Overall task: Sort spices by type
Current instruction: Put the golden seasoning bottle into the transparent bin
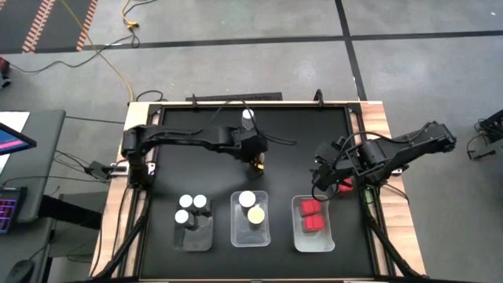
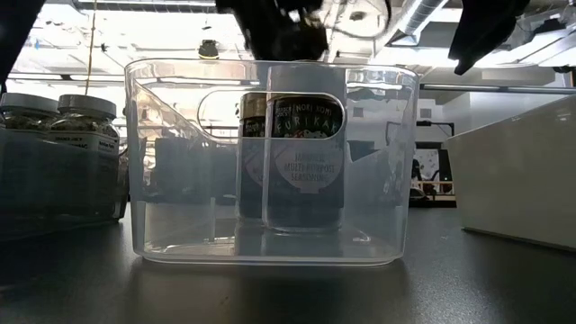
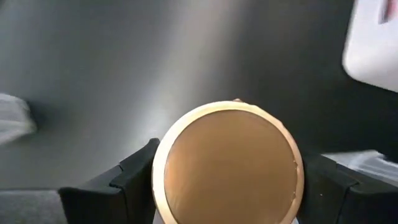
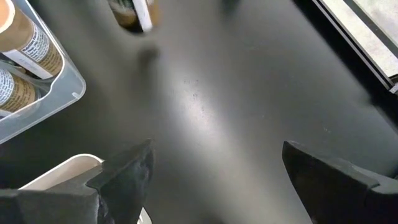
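Observation:
My left gripper (image 1: 255, 159) is over the middle of the table, just beyond the middle tray, shut on a jar with a round tan lid (image 3: 227, 163). In the left wrist view the lid fills the gap between the two dark fingers. My right gripper (image 1: 322, 181) hovers open beyond the right tray, and nothing lies between its fingers (image 4: 211, 174). Three white-capped jars (image 1: 192, 207) stand in the left tray. A cream-capped jar (image 1: 247, 199) and a yellow-lidded jar (image 1: 256, 214) stand in the middle tray. Two red square-capped jars (image 1: 312, 216) are in the right tray. My left gripper pinches the tan-lidded jar between its two fingers (image 3: 134, 177), one on each side of the body just under the lid's rim (image 3: 160, 186). The fingers come from above, pointing down. The jar is upright, lid toward the wrist camera; the lid hides the place of contact.
Two clear trays and a white one stand in a row near the table's near edge: left (image 1: 194, 236), middle (image 1: 250, 234), right (image 1: 313, 240). A white-topped thing (image 1: 248, 115) sits near the far edge. A bit of red (image 1: 343, 187) shows under the right arm. Bare black tabletop lies between the arms.

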